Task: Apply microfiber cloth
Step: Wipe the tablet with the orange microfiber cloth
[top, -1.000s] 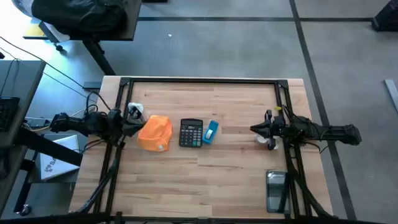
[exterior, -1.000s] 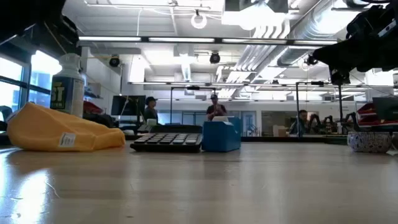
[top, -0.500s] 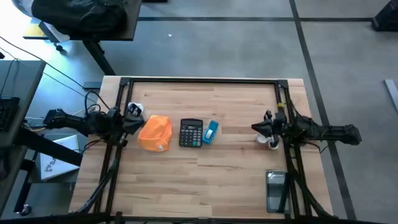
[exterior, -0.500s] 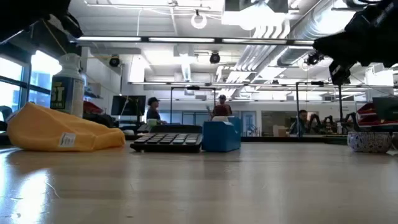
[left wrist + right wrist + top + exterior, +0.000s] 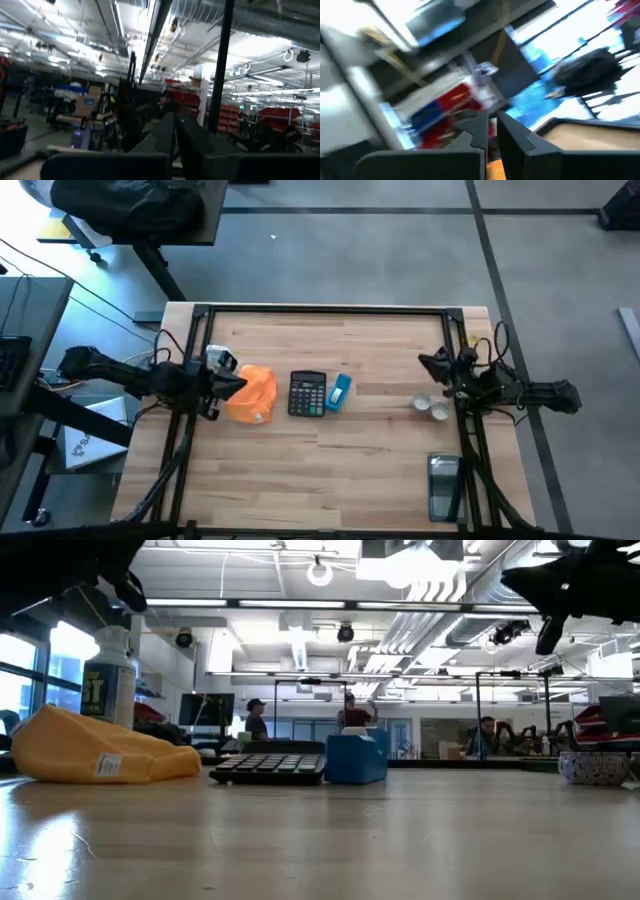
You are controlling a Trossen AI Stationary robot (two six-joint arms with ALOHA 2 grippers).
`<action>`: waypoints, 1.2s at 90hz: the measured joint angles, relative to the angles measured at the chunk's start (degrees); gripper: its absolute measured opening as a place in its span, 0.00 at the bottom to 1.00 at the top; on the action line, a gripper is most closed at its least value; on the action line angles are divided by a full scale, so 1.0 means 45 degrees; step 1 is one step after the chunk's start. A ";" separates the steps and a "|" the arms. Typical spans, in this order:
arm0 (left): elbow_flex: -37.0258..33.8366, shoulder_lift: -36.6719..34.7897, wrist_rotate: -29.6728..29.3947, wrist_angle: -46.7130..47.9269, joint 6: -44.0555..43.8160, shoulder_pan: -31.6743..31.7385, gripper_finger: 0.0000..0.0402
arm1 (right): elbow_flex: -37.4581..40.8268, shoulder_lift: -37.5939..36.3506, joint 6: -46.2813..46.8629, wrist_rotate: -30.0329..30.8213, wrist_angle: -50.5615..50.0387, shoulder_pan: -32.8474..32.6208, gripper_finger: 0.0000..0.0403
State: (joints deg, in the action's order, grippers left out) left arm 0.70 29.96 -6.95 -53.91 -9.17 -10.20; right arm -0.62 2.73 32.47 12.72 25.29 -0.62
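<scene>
Since a second ago, your left tool (image 5: pixel 238 383) has reached further out over the orange microfiber cloth's (image 5: pixel 256 395) outer edge; your right tool (image 5: pixel 428 363) has swung off the small cups (image 5: pixel 432 407). Both tools are clenched. On the counter (image 5: pixel 340 470), the cloth lies just left of the calculator (image 5: pixel 307 394).

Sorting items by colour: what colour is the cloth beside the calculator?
Bright orange; the microfiber cloth shows best in the high view.
</scene>
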 joint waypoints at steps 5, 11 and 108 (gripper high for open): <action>-0.0001 0.0189 -0.0108 0.0002 -0.0134 0.0000 0.00 | 0.0000 0.0269 0.0886 -0.0450 0.0453 -0.0114 0.02; -0.0003 0.0392 -0.0261 0.0005 -0.0148 0.0000 0.00 | -0.0003 0.0747 0.1681 -0.0524 0.0870 -0.0368 0.02; 0.0954 0.2196 0.0394 -0.0010 0.1543 -0.0005 0.00 | -1.1302 1.3359 1.0782 -0.2158 -1.4396 -0.6566 0.02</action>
State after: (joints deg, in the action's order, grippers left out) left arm 4.99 39.84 -5.17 -53.95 -2.22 -10.22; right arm -51.48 62.85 80.99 3.01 -39.49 -30.16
